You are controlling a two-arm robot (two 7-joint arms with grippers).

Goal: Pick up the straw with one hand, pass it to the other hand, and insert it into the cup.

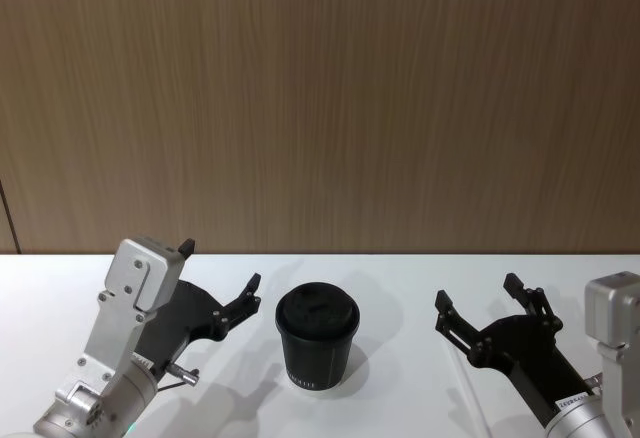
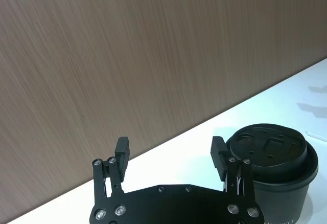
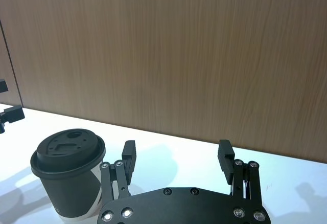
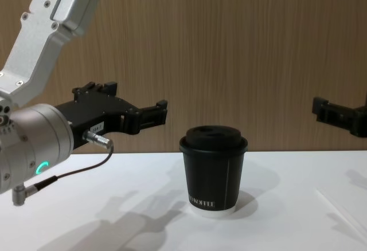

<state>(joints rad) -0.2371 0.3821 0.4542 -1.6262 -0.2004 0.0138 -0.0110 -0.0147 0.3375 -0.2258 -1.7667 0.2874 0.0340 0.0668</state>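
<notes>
Left gripper (image 1: 220, 265) & right gripper (image 1: 480, 293): fingers wide open, both empty, 1 each side of cup (image 1: 317, 333), mid-bench (image 1: 400, 278). Straw (image 4: 335, 204) lies flat toward bench's right edge, faint, near right gripper. Prob. light, slick, crushable; pinch gently mid-length.

Head view: high up, looks forward and down at table (image 1: 400, 278), wood wall (image 1: 320, 88) behind. Chest view: low, looks across table, sees cup (image 4: 213, 171) from side. Left wrist view: close behind left claw (image 2: 170, 147), faces wall. Right wrist view: close behind right claw (image 3: 177, 150), faces wall. All four share cup
</notes>
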